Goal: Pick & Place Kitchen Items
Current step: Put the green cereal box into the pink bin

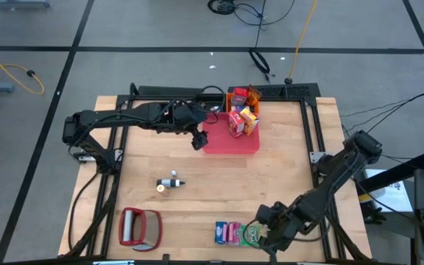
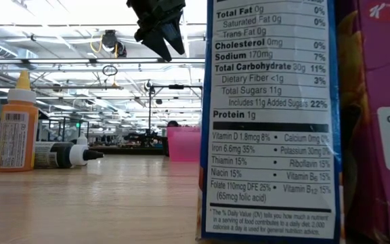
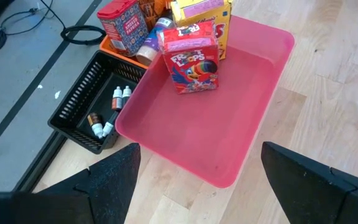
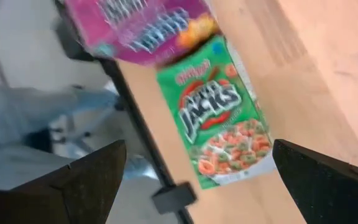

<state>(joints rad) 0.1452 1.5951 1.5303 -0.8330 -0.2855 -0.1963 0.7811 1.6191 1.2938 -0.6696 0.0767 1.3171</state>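
My left gripper is open and hovers above the near left edge of the square red tray. A red Froot Loops carton and a yellow carton stand upright on the tray's far part. Behind them are a small red container and a jar. Tiny bottles lie in a black basket. My right gripper is open over the green packet, which lies flat near the table's near edge beside the pink packet and the blue packet.
Three small bottles are left of the table's middle. A red-framed silvery flat object sits at the near left. A black frame rims the table. Bare wood stretches between the tray and the packets.
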